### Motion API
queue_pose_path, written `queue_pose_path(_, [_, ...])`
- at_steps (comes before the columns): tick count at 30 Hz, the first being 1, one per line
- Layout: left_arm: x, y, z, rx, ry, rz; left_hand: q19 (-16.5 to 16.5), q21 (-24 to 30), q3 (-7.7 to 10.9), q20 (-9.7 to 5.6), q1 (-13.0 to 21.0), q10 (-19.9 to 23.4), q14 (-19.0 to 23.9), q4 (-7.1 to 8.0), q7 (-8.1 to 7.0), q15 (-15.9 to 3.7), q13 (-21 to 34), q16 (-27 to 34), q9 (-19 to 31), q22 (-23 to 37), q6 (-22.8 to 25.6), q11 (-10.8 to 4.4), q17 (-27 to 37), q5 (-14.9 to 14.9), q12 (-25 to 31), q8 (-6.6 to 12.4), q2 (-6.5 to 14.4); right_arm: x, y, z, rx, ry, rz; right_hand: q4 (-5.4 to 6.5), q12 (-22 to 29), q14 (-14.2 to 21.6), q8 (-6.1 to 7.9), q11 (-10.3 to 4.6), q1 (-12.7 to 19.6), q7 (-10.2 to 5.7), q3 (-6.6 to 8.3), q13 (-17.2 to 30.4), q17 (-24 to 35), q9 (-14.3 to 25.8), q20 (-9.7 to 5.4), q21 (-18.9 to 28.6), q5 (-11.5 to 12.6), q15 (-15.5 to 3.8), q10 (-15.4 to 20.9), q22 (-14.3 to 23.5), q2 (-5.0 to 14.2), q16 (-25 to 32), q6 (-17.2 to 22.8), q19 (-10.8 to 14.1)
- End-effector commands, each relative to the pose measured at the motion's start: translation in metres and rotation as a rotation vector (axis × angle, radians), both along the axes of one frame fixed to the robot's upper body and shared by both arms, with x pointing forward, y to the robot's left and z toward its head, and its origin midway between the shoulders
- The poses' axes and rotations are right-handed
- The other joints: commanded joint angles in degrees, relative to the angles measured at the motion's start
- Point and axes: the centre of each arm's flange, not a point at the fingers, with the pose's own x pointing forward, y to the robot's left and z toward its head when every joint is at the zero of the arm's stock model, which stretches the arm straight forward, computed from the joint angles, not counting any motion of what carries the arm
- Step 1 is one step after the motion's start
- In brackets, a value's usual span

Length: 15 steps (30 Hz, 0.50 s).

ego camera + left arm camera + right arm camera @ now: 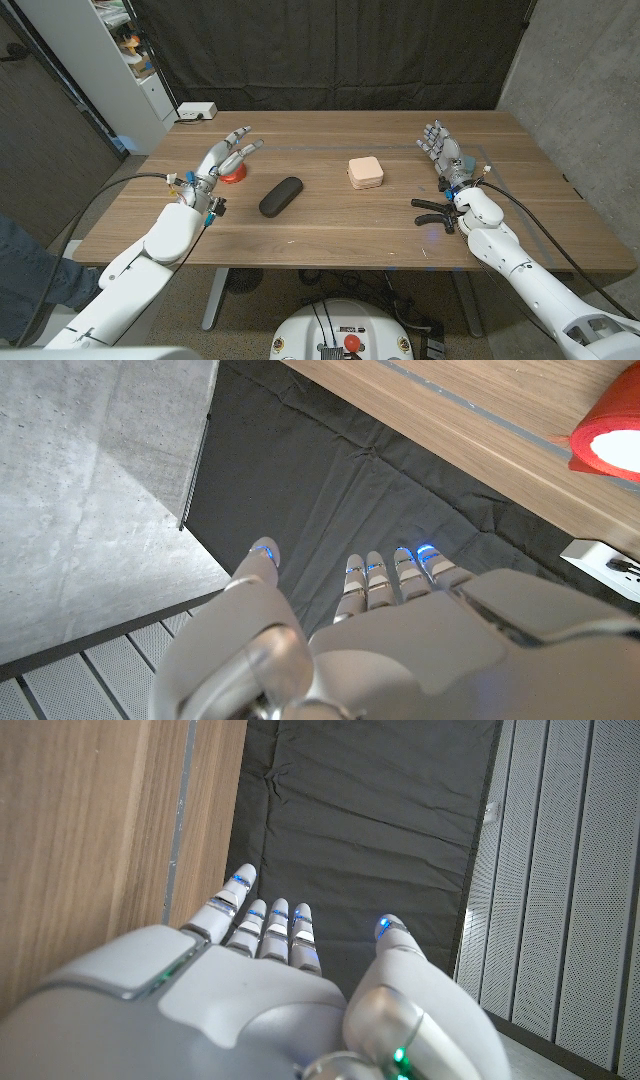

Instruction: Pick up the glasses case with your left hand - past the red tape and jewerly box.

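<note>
Glasses case point(281, 196) lies on the wooden table point(330, 235), a little left of its middle, long axis running from 7 to 1 o'clock; it is a dark, oblong shell with rounded ends and a matte skin; I judge it light and stiff, somewhat slippery on its curved sides, so the best hold is across the narrow middle, thumb on one long side and fingers on the other. At 9 o'clock from it stands the left hand point(222, 160), fingers spread and holding nothing, near the red tape roll point(234, 176). At 2 o'clock from the case sits the jewelry box point(365, 172), a pale pink, rounded square. Far at 3 o'clock the right hand point(443, 150) is raised, fingers apart, empty.
</note>
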Motion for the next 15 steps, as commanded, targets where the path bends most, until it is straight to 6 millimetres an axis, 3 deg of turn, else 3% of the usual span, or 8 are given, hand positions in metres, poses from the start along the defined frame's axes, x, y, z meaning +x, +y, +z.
queue_pose_path(1, [-0.0155,-0.0081,0.0023,0.091,-0.049,0.160,0.2,0.1,-0.18,1.33,0.9,1.0,0.7,-0.61,-0.29,0.06,0.1,0.5,0.2,0.2,0.4,0.17,0.1,0.0,0.5,0.03,-0.5,-0.0027,0.0015,-0.0028,0.003,0.002,-0.001,0.11,0.2,0.7,-0.07,0.08,-0.1,-0.03,-0.15,0.2,0.0,0.2,0.15,-0.1,0.1,-0.04,0.5,0.1,-0.44,0.3,0.5,0.1])
queue_pose_path(15, [-0.0180,-0.0088,0.0023,0.130,-0.047,0.179,0.6,0.2,-0.39,1.84,1.2,1.4,1.3,-0.97,-0.49,-0.11,0.1,0.6,0.2,0.2,1.4,0.03,0.1,0.1,0.6,0.27,-1.1,-0.0030,0.0029,-0.0063,-0.002,0.008,0.002,0.09,0.1,0.7,-0.10,0.22,-0.2,-0.06,-0.21,0.2,-0.1,0.2,0.19,-0.2,0.1,-0.04,0.6,0.1,-0.40,0.3,0.5,0.2])
